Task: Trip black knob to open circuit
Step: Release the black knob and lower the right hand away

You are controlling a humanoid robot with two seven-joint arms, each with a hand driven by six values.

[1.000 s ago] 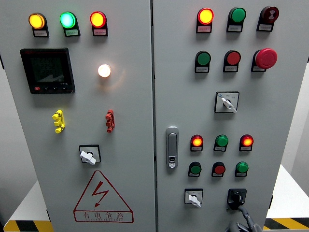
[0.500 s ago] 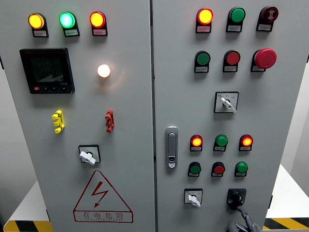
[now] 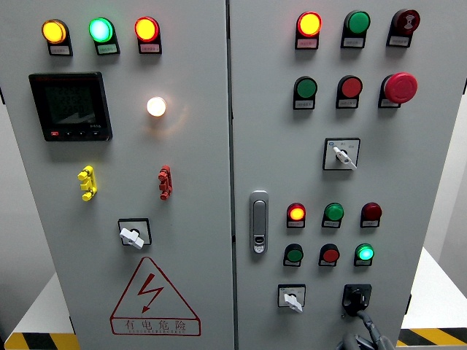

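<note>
1. You find the black knob [image 3: 357,297] at the bottom of the right door of the cabinet [image 3: 416,168], in the low right corner, just right of the white selector switch [image 3: 292,297].
2. The right hand [image 3: 363,337] comes up from the bottom edge, and its grey fingers [image 3: 371,327] reach to just under the knob. Most of the hand is cut off by the frame, so you cannot tell if it grips, touches or only points.
3. The left hand is not in view.
4. In my judgement, the main risk is a slip: if the fingers push on the rim and not on the lever, they can slide off and the knob stays as it is.
5. A sideways slip to the left can hit the white selector switch, because it sits near.
6. The green button [image 3: 365,253] and the red button [image 3: 330,254] stand above the knob; a too high push can press 1 of them.
7. Room is free below and to the right of the knob, until the edge of the door. Keep your movement there.
</note>
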